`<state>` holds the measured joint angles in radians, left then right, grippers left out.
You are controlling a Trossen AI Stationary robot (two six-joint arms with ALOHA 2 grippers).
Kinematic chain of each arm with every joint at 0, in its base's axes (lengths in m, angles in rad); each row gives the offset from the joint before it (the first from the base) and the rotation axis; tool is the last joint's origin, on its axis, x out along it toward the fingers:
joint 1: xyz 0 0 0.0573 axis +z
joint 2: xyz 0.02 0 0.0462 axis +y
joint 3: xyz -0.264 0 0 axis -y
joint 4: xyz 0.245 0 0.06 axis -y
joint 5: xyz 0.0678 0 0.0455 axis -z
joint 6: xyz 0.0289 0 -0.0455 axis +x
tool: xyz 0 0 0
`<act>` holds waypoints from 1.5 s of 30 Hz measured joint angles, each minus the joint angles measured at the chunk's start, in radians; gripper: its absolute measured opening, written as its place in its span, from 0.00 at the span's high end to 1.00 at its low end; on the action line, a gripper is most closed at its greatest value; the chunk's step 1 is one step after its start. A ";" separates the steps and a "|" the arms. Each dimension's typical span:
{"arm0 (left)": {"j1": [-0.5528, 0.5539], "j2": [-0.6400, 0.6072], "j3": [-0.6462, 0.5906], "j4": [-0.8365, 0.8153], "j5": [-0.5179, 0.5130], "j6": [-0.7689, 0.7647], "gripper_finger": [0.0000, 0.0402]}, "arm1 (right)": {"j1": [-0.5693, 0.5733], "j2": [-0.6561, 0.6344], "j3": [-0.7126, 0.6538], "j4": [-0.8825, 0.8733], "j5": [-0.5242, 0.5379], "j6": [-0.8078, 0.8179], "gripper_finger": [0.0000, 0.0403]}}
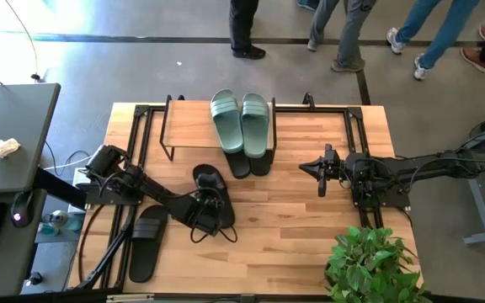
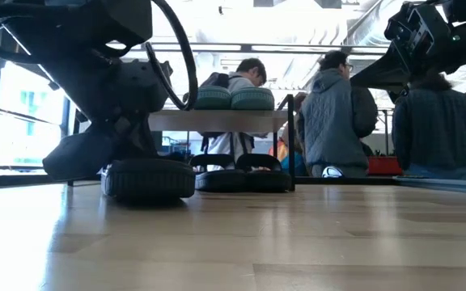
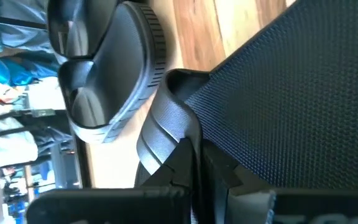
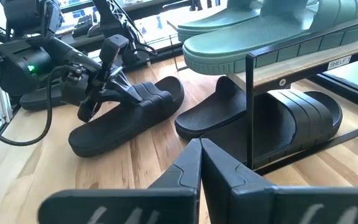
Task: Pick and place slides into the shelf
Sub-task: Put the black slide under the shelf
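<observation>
L arm reaches in from the table's left edge, stretched diagonally toward centre, wrist bent down low over the tabletop. L gripper [image 1: 211, 204] sits at the strap of a black slide, fingers [image 4: 98, 93] pinched together, angled downward. R arm comes in from the right side, held level and raised above the table, pointing toward centre. R gripper [image 1: 322, 171] hovers mid-air, fingers [image 4: 194, 163] pressed tight w/ no gap between the tips.

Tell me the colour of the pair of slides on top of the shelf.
Sage green slides, clearest in the high view.
</observation>
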<state>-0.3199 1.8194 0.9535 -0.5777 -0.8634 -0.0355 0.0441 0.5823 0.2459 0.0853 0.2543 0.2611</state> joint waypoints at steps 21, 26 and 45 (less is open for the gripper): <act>0.067 -0.080 0.000 0.029 -0.037 0.206 1.00 | 0.000 0.000 0.000 0.000 0.000 0.000 1.00; 0.110 -0.081 0.000 0.069 0.003 0.314 1.00 | 0.000 0.000 0.000 0.000 0.000 0.000 1.00; 0.158 -0.080 0.001 0.018 -0.024 0.429 0.95 | 0.000 0.000 0.000 0.000 0.000 0.000 1.00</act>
<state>-0.1621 1.7390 0.9543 -0.5598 -0.8879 0.3932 0.0438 0.5823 0.2459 0.0853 0.2546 0.2611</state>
